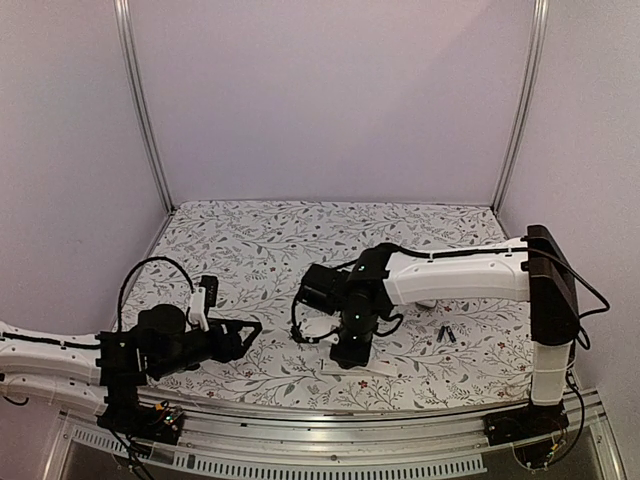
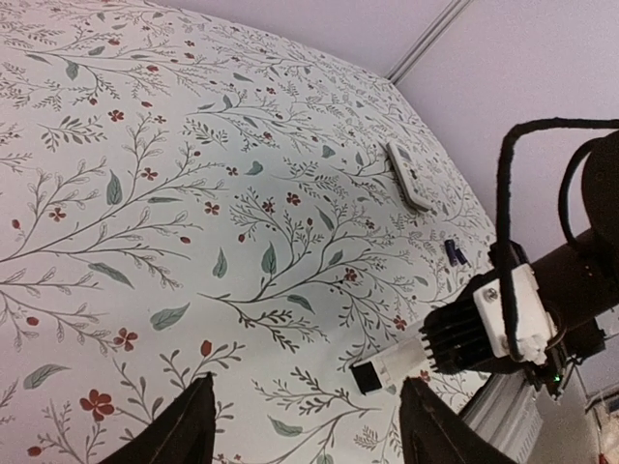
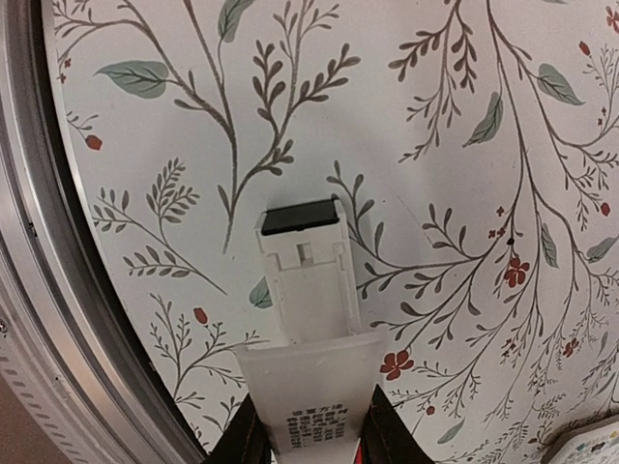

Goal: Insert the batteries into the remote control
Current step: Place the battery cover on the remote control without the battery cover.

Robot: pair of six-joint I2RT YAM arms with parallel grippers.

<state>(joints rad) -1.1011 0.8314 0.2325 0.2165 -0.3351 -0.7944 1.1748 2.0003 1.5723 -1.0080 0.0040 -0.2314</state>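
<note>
My right gripper (image 1: pixel 350 352) (image 3: pixel 314 440) is shut on a white remote control (image 3: pixel 305 280). The remote lies low over the floral cloth near the front rail, back side up, black tip pointing away from the fingers. It also shows in the top view (image 1: pixel 372 368) and in the left wrist view (image 2: pixel 392 365). Two small dark batteries (image 1: pixel 445 335) (image 2: pixel 453 253) lie on the cloth to the right, apart from both grippers. My left gripper (image 1: pixel 248 335) (image 2: pixel 309 425) is open and empty, left of the remote.
A second white remote (image 2: pixel 406 174) lies farther back, beyond the batteries. A small white camera bracket sits on the right wrist. A pale corner with buttons (image 3: pixel 585 447) shows nearby. The metal front rail (image 3: pixel 58 319) runs close to the held remote.
</note>
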